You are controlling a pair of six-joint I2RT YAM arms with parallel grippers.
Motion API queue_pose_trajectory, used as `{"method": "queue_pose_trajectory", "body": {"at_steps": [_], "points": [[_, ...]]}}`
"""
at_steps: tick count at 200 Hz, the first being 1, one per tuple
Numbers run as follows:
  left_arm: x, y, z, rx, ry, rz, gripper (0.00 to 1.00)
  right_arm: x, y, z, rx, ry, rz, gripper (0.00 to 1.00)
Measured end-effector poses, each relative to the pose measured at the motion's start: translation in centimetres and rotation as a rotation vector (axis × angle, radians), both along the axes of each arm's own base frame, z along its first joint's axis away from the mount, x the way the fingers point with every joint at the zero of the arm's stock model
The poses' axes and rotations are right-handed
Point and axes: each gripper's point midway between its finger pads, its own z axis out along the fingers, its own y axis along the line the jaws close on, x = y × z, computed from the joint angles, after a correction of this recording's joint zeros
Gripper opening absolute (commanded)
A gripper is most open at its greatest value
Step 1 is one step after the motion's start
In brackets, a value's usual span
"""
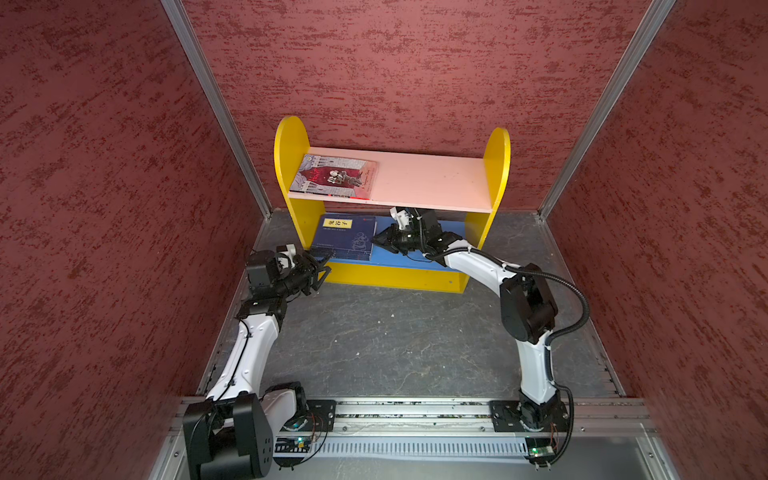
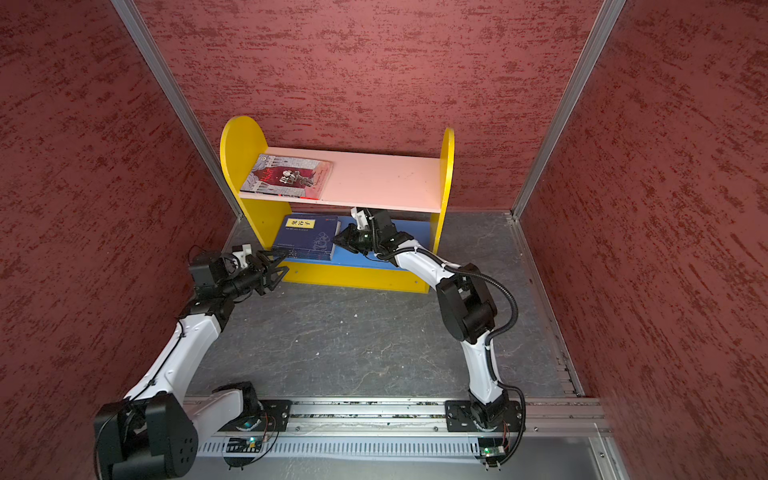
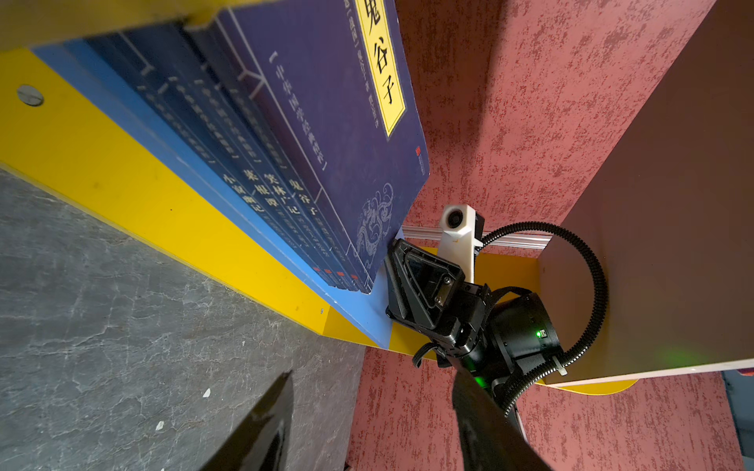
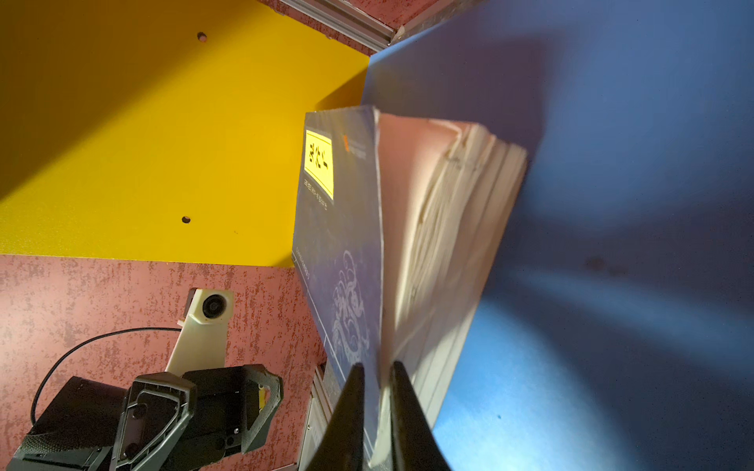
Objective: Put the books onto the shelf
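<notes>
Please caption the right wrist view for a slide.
Right tool pinches the cover of the top navy book on the blue board.

Yellow label (image 3: 383, 69) of the top navy book (image 3: 326, 122), whose cover is nipped by the right pincer (image 4: 376, 369): 鬼谷子; cover line 中华国学经典精粹. Spines of the navy books (image 3: 269, 200) beside that pincer: 鬼谷子, 笑林广记, 菜根谭, 小窗幽记.

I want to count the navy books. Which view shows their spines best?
The left wrist view: four spines of the navy books show stacked, titles legible. Both top views show mainly the top cover; the right wrist view shows page edges, no spines.
</notes>
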Motion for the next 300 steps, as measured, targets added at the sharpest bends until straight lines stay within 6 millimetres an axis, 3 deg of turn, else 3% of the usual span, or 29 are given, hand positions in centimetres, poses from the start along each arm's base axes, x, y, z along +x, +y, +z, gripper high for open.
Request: {"method": "queue_pose_trajectory", "body": {"at_steps": [157, 183, 208, 234, 271, 300], "points": [[0.0, 0.1, 0.0, -0.001, 0.000, 0.003, 0.62, -0.1, 0.3, 0.1, 0.021, 0.010, 0.011, 0.16], [0.0, 0.1, 0.0, -0.002, -0.001, 0.001, 0.62, 0.0, 0.3, 0.1, 0.020, 0.008, 0.009, 0.25], [-0.1, 0.0, 0.1, 0.020, -0.025, -0.016, 0.63, 0.3, -0.1, -0.1, 0.003, -0.010, -0.018, 0.39], [-0.2, 0.0, 0.4, 0.090, -0.066, -0.047, 0.67, 0.0, -1.3, -0.1, -0.021, -0.025, -0.059, 0.43], [-0.5, 0.1, 2.8, 0.224, -0.172, -0.093, 0.73, -1.3, -3.2, 1.0, -0.028, -0.031, -0.088, 0.45], [-1.8, 0.3, 3.2, 0.320, -0.213, -0.130, 0.81, -3.0, -4.1, 0.1, -0.049, -0.005, -0.077, 0.47]]}}
